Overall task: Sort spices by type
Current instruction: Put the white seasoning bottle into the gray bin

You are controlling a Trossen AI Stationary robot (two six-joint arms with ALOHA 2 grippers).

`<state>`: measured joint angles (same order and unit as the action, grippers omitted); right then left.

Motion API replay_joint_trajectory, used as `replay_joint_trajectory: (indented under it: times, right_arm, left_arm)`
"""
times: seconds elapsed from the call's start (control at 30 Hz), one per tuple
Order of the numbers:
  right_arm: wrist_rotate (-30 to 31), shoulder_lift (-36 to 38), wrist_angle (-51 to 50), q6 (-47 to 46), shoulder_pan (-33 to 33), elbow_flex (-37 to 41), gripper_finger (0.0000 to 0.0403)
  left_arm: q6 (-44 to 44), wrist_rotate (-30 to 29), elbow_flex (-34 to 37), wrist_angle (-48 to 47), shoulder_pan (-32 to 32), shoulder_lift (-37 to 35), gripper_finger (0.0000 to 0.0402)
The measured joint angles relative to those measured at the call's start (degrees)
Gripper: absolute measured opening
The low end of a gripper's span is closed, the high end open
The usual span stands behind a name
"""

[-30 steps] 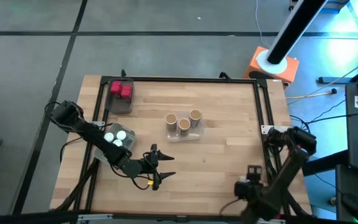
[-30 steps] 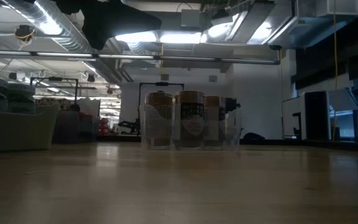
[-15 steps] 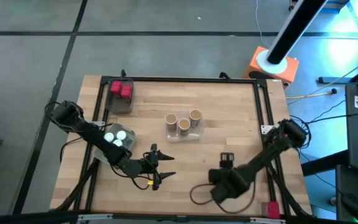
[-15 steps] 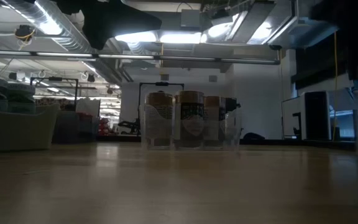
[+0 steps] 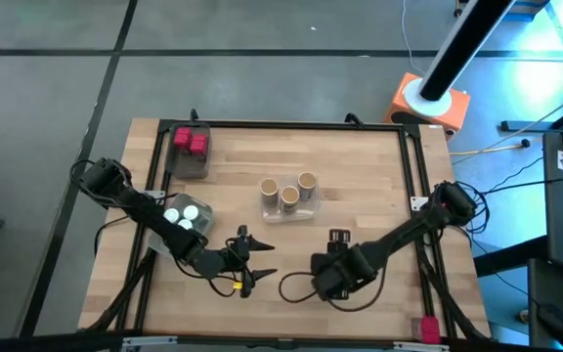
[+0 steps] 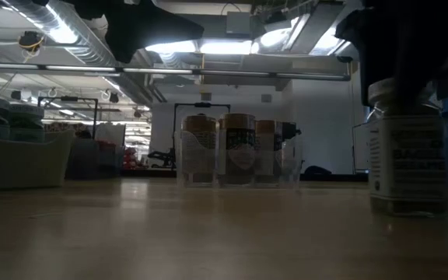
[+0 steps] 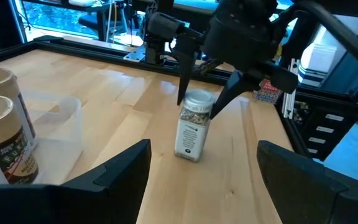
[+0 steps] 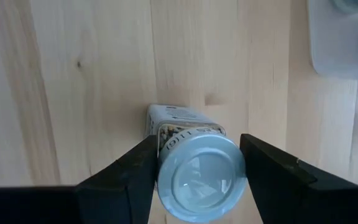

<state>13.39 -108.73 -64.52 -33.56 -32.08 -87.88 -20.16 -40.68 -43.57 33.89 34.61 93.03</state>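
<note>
A white-capped spice jar (image 7: 191, 127) stands upright near the table's front middle, with my right gripper (image 7: 202, 99) shut on it from above. In the high view the right hand (image 5: 340, 267) hides the jar. My left gripper (image 5: 262, 262) hangs open just left of it, pointing at the jar with nothing between its fingers. Three tan cylinders (image 5: 288, 193) stand in a clear tray at the table's centre. Red jars (image 5: 191, 143) fill a tray at the far left. White-capped jars (image 5: 186, 214) sit in a tray at the left edge. My right gripper pinches the jar's round white cap (image 8: 173, 174) between its two fingers, one on each side. The fingers (image 7: 182, 81) come from above, pointing down. The jar (image 6: 407, 152) stays upright below them; whether its base rests on the table or hangs just above it, I cannot tell.
A black frame (image 5: 413, 186) runs around the wooden table. The tray of tan cylinders (image 6: 238, 152) stands beyond the jar toward the far side. Bare wood (image 5: 360, 186) lies right of that tray.
My right gripper has swung from the table's near right corner toward the left along the near edge, turning as it went, and has carried the white-capped jar with it. The jar has come into the low view from the right and stayed upright.
</note>
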Motion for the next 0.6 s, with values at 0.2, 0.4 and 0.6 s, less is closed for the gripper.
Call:
replay_joint_trajectory:
  times: [0.2, 0.4, 0.6]
  right_arm:
    - [1.16, -0.04, 2.14, 0.56, -0.16, 0.04, 0.022]
    - [1.54, -0.28, 1.8, -0.88, -0.15, 0.1, 0.0276]
    - [0.09, -0.28, -4.84, -0.66, -2.7, -4.99, 0.0318]
  left_arm:
    - [0.0, -0.01, 0.0, 0.0, 0.0, 0.01, 0.0276]
    - [0.04, 0.0, 0.0, 0.0, 0.0, 0.0, 0.0276]
    - [0.06, 0.02, 0.0, -0.01, -0.09, 0.01, 0.0276]
